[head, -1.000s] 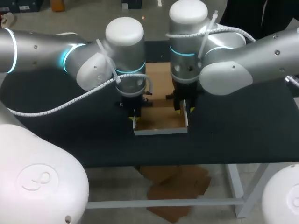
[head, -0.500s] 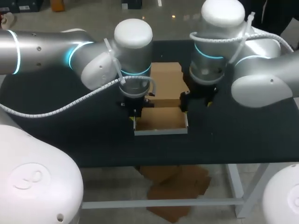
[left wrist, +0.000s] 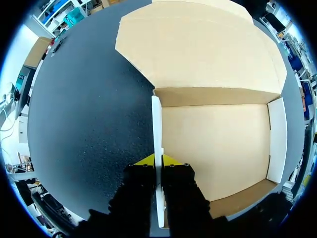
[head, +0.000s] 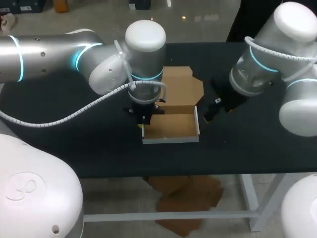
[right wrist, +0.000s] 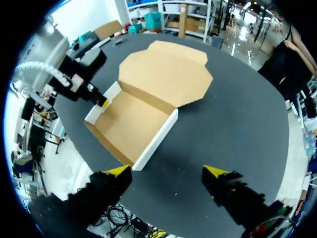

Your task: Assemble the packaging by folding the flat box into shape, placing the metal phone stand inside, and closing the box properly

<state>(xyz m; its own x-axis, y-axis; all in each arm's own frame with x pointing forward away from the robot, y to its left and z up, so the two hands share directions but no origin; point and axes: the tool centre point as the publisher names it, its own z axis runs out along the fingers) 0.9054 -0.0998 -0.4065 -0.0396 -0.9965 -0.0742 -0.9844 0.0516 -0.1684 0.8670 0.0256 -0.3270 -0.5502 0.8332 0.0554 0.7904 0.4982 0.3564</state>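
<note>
The cardboard box (head: 171,126) stands as an open tray with white walls near the table's front edge. Its brown lid (head: 181,87) lies flat behind it. My left gripper (head: 143,127) is shut on the box's left wall (left wrist: 157,144), one finger on each side, in the left wrist view (left wrist: 157,162). My right gripper (head: 210,113) hangs open to the right of the box, clear of its right wall. In the right wrist view this gripper (right wrist: 167,172) is above bare table, with the box (right wrist: 131,124) ahead of it. No phone stand is in view.
The black table (head: 74,139) spreads to both sides of the box. Its front edge (head: 168,171) runs close to the box's front wall. My left arm reaches over the table's left half.
My right gripper has opened off the box's right wall and drawn back up and to the right. The left gripper has kept its hold on the left wall.
</note>
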